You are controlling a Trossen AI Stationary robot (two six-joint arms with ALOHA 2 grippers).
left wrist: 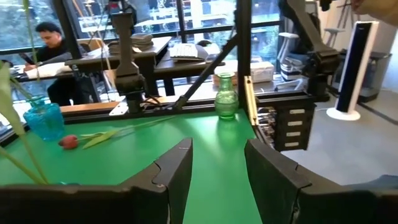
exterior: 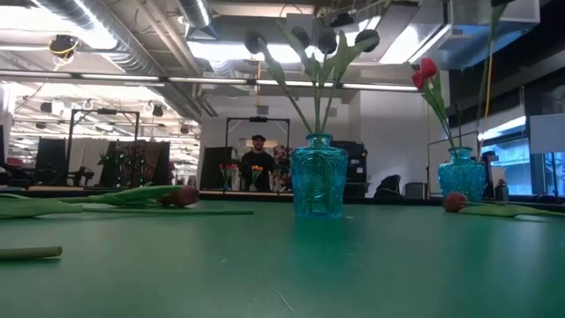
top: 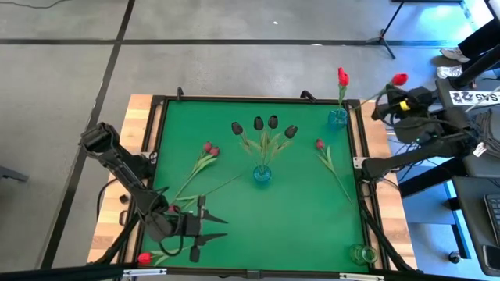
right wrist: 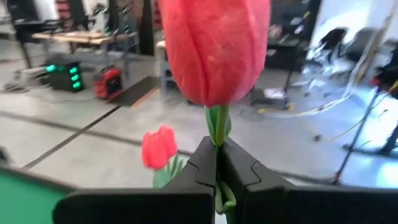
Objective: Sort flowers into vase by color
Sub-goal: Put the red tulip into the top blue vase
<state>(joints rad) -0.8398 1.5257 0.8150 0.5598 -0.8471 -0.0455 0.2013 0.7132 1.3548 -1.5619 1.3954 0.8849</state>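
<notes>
My right gripper (right wrist: 219, 168) is shut on a red tulip (right wrist: 214, 50), held in the air beyond the table's far right corner (top: 400, 79). Near it a blue vase (top: 337, 117) holds one red tulip (top: 342, 76). At the middle of the table, a second blue vase (top: 262, 173) carries several near-black tulips (top: 266, 125). Pink tulips (top: 209, 148) and a red tulip (top: 320, 144) lie flat on the green mat. My left gripper (top: 211, 228) stands open above the near left of the mat, with nothing between its fingers (left wrist: 177, 171). My right gripper pinches the red tulip's green stem (right wrist: 217, 134) between its two fingers, just under the head. The head stands right beyond the fingertips, clear of table and vase. The rest of the stem shows beyond the gripper.
A green glass vase (top: 362, 254) stands at the near right corner. The red tulip (top: 144, 257) on the mat lies at the near left. A black frame (top: 361, 168) borders the mat. A person (exterior: 257, 163) shows in the room behind the table.
</notes>
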